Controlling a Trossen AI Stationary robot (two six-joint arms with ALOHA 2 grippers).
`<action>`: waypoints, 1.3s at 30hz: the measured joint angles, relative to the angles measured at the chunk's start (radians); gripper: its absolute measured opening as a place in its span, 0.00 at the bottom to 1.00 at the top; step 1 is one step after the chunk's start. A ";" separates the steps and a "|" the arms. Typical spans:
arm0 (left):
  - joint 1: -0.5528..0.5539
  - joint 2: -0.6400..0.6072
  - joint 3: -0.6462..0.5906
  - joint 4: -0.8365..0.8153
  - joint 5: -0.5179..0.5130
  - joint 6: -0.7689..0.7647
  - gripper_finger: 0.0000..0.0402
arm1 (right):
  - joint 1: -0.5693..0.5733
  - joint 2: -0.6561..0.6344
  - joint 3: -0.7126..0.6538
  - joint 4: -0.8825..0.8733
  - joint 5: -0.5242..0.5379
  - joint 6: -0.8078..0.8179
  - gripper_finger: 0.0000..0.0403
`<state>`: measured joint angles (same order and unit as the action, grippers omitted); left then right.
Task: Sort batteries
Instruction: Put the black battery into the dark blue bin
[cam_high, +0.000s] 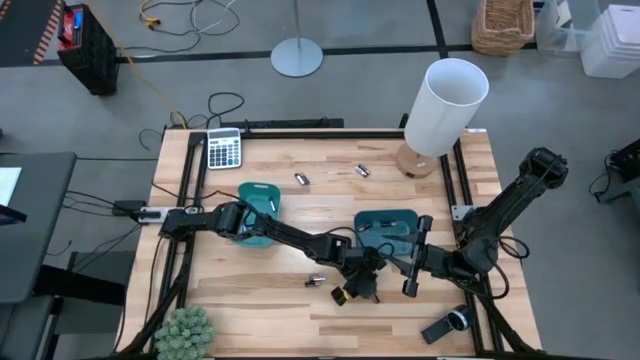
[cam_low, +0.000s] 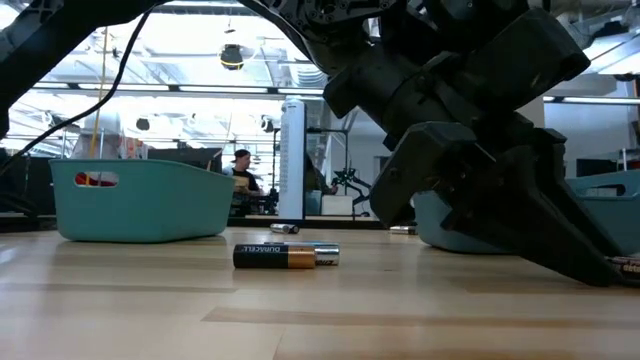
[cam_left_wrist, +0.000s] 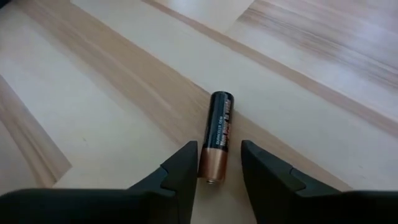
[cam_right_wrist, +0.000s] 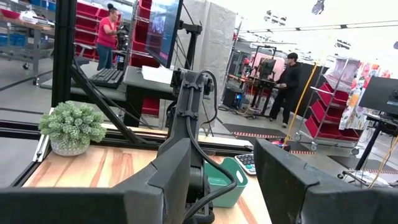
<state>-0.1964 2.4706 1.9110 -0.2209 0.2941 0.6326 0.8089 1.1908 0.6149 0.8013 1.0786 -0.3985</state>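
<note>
the left gripper is low over the wooden worktop, its jaws parted to either side of the copper end of a black-and-copper battery that lies flat on the wood (a sliver of gap shows on each side, so the jaws are not yet pinching it). in the high view the left gripper sits near the worktop's front edge, with another dark battery lying loose just to its left. the right gripper hovers close by at the right, jaws spread and holding nothing. behind them stand two teal trays, one at the left and one at the middle. two more batteries lie well apart toward the back, between a grey calculator and a white lamp.
</note>
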 joint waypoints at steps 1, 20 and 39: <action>0.000 0.000 0.000 0.000 0.000 -0.001 0.29 | 0.000 0.000 0.000 0.000 0.000 0.000 0.47; 0.007 0.000 0.000 -0.002 -0.009 -0.010 0.11 | 0.000 0.000 0.000 0.000 0.000 0.002 0.47; 0.007 0.004 -0.003 0.068 -0.021 -0.081 0.11 | 0.000 0.000 0.000 -0.006 0.000 -0.003 0.47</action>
<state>-0.1894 2.4748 1.9083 -0.1533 0.2729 0.5518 0.8093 1.1908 0.6151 0.7956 1.0787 -0.4018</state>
